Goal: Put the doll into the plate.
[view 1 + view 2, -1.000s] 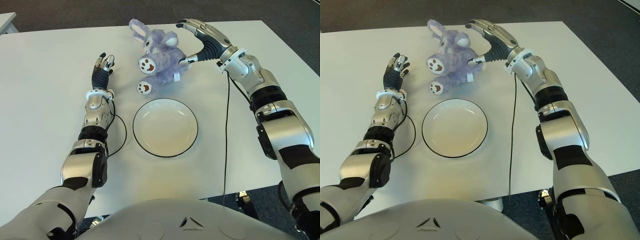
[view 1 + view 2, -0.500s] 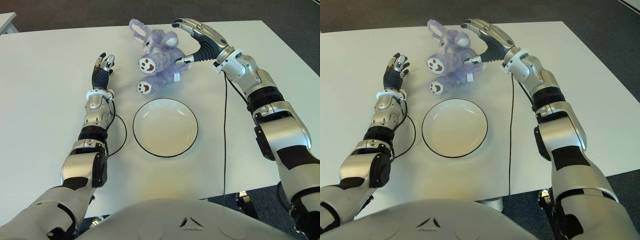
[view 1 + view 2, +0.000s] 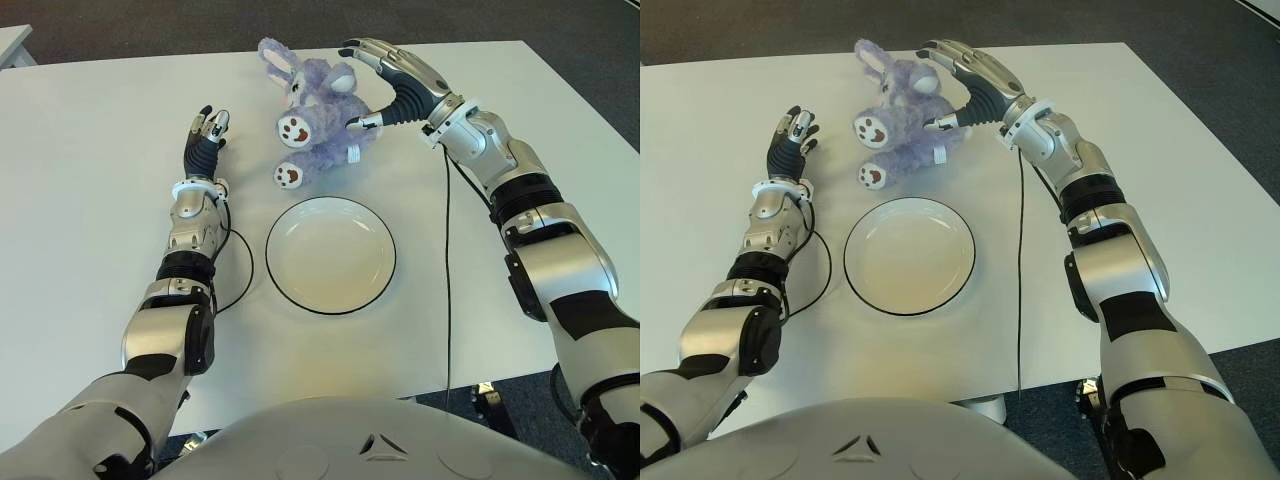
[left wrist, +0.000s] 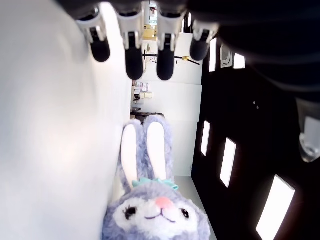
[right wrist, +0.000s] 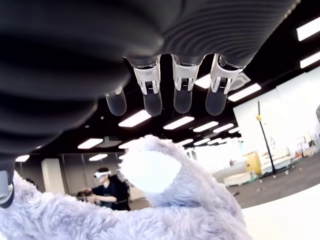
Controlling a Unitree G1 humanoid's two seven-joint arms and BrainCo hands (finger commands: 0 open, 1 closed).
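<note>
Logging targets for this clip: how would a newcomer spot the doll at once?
On the white table, look past the round plate toward the far edge. The doll lies there, with the open right hand beside its body. It is the only soft thing: a purple plush rabbit with long ears.

purple bunny doll (image 3: 318, 118) on its side, just beyond empty white plate (image 3: 330, 254).
</note>
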